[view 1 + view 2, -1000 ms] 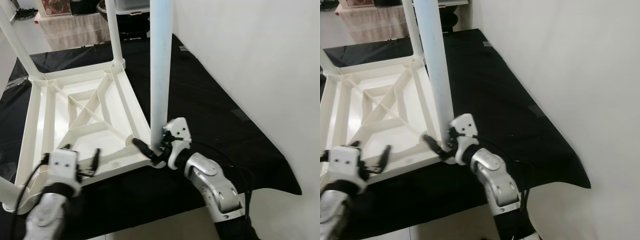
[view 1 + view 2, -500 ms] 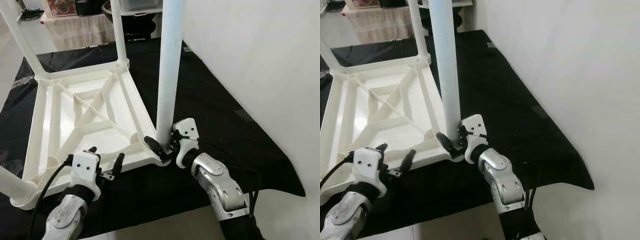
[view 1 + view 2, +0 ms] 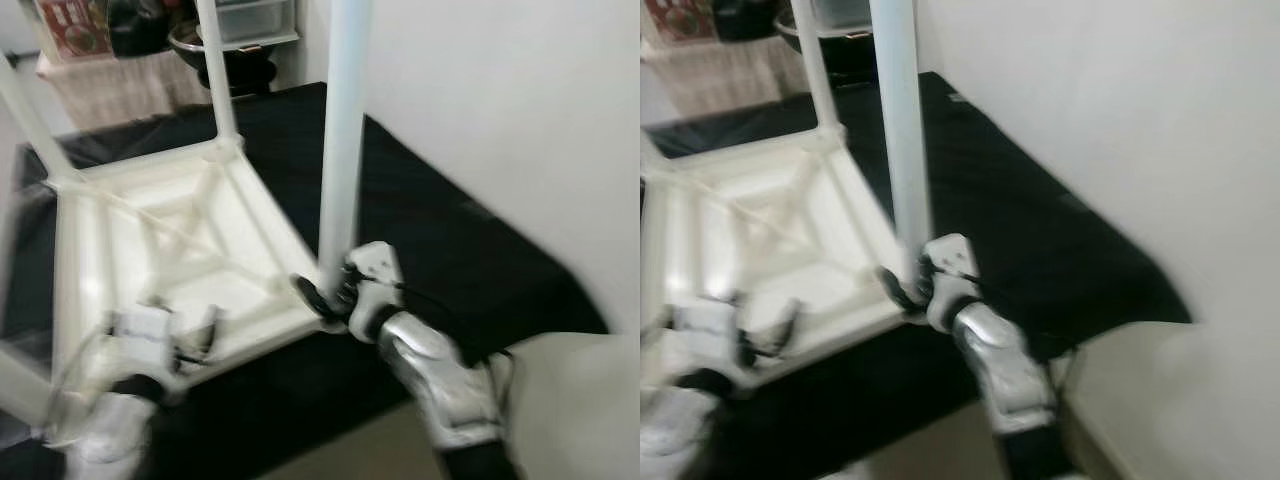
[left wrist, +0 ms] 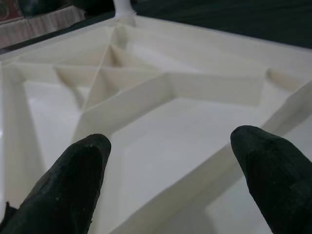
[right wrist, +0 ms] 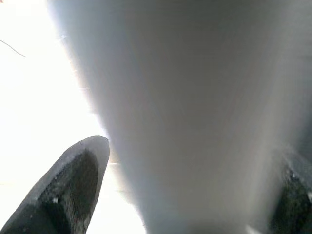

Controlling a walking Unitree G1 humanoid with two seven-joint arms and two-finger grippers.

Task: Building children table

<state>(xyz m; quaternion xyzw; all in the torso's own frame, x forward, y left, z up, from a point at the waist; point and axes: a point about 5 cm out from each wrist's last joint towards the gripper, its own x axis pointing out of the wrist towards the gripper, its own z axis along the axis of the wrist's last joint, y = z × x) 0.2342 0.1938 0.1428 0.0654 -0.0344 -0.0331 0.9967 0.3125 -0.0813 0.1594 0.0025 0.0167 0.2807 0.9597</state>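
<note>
The white children's table [image 3: 265, 215] lies upside down on a black cloth, its ribbed underside facing up. One white leg [image 3: 343, 140] stands upright in the near right corner socket. My right gripper [image 3: 325, 295] is open around the base of that leg, with one black finger [image 5: 73, 185] on each side of it. My left gripper [image 4: 170, 165] hangs open just above the near rim of the underside, with nothing between its fingers [image 4: 73, 180]. Two more legs [image 3: 215, 70] stand at the far corners. A fourth leg [image 3: 20, 385] is at the near left.
A white wall [image 3: 500, 120] runs close along the right. The black cloth [image 3: 430, 230] ends at a near right corner with pale floor below. A cloth-covered stand with a bowl and boxes [image 3: 110, 60] sits behind the table.
The whole picture has shifted and blurred, so the camera moved. My right gripper stays at the leg's base. My left gripper stays open and has edged slightly further over the near rim.
</note>
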